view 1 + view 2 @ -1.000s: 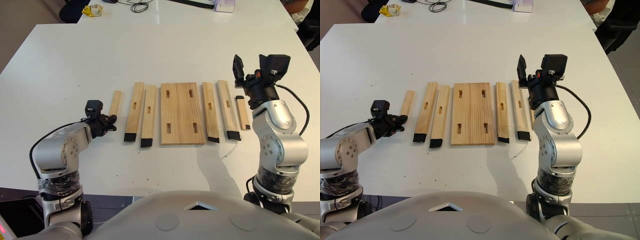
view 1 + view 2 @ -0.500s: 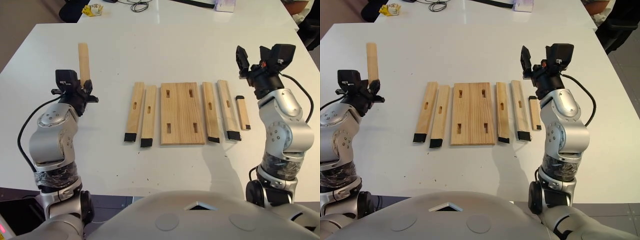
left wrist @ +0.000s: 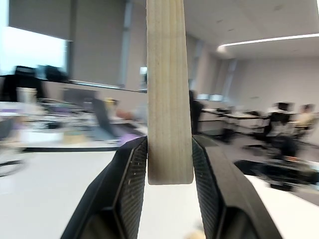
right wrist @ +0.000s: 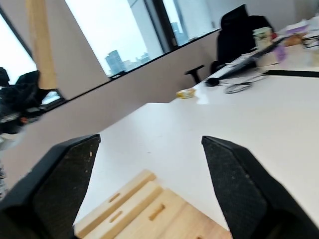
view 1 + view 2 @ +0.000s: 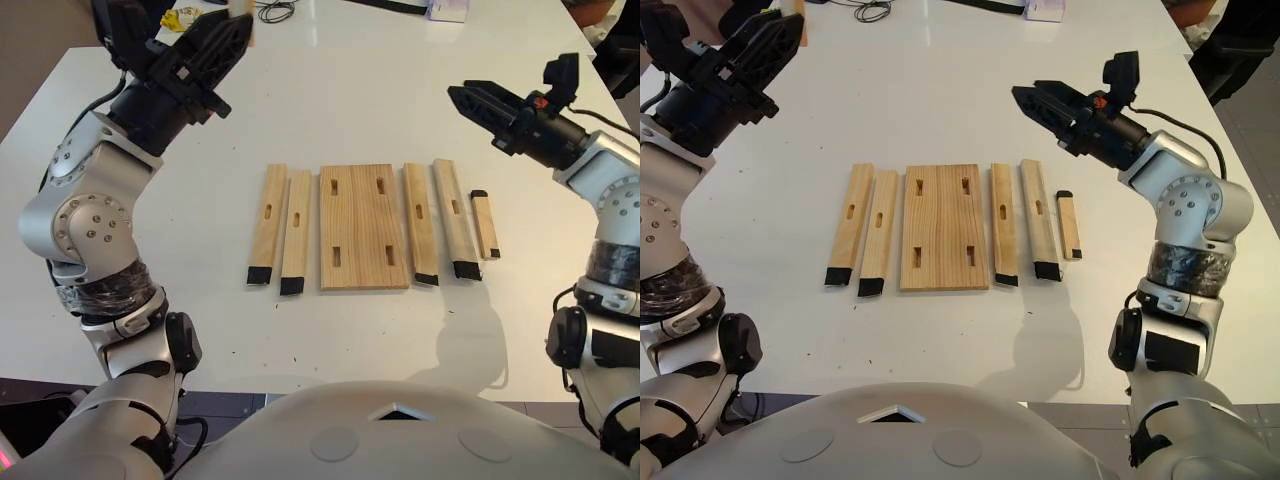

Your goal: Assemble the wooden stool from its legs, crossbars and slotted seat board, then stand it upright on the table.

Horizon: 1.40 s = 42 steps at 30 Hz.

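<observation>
The slotted seat board point(image 5: 363, 227) lies flat at the table's middle. Two legs point(image 5: 268, 222) point(image 5: 297, 230) lie left of it and two legs point(image 5: 420, 222) point(image 5: 455, 217) lie right of it. A short crossbar point(image 5: 485, 225) rests at the far right of the row. My left gripper point(image 5: 215, 45) is raised high over the table's far left corner, shut on another short crossbar point(image 3: 169, 89) that stands upright between its fingers. My right gripper point(image 5: 480, 100) hovers open above the table's right side, pointing toward the middle, with nothing between its fingers point(image 4: 50, 194).
A second white table behind carries cables, a yellow object point(image 5: 186, 20) and a small box point(image 5: 448, 10). The white table point(image 5: 330, 110) has bare surface in front of and behind the row of parts. Office chairs stand past the far corners.
My left arm has lifted the short crossbar from the left end of the row to high above the table. My right arm has swung outward and now points its open gripper inward.
</observation>
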Each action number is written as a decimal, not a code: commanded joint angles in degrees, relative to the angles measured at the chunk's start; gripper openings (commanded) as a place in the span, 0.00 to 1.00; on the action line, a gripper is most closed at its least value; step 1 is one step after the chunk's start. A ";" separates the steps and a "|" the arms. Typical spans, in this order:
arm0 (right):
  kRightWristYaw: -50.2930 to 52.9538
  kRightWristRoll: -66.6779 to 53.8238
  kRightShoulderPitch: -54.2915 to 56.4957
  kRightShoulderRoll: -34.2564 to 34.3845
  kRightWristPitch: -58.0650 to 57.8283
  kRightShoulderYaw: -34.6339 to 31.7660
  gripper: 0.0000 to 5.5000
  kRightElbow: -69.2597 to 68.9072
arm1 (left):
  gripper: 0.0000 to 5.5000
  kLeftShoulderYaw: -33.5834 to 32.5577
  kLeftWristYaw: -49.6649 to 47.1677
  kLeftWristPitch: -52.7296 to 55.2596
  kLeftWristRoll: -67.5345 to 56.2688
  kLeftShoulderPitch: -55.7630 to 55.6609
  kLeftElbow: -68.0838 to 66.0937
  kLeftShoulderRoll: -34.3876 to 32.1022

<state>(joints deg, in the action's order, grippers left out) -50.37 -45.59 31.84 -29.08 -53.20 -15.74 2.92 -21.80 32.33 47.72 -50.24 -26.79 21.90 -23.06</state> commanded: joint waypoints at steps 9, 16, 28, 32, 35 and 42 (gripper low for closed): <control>-10.36 -10.70 14.80 -2.28 -10.63 3.17 0.69 2.35 | 0.25 10.57 6.47 2.93 -7.88 5.09 4.39 -1.80; -13.01 -10.35 16.53 -1.11 -11.18 8.15 0.69 1.49 | 0.25 12.63 4.61 3.47 -10.15 5.48 5.03 -1.14; -16.83 -8.49 18.25 -0.82 -9.80 12.30 0.69 2.69 | 0.25 16.29 5.20 4.16 -11.90 6.34 5.52 -2.67; -17.97 -8.54 19.02 -1.39 -10.39 12.71 0.69 2.58 | 0.25 17.05 5.56 3.73 -11.18 7.14 5.23 -3.05; -19.08 -8.01 20.03 -1.91 -10.19 13.22 0.69 3.15 | 0.25 17.61 5.35 3.17 -10.58 7.72 5.33 -3.20; -21.14 -6.47 20.09 -2.96 -8.95 14.76 0.49 3.39 | 0.25 17.74 4.15 2.67 -11.07 7.38 5.76 -2.66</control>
<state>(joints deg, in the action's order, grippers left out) -70.38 -52.94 51.03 -31.34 -62.99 -1.94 6.77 -4.29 37.48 50.59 -61.26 -19.14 27.17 -25.63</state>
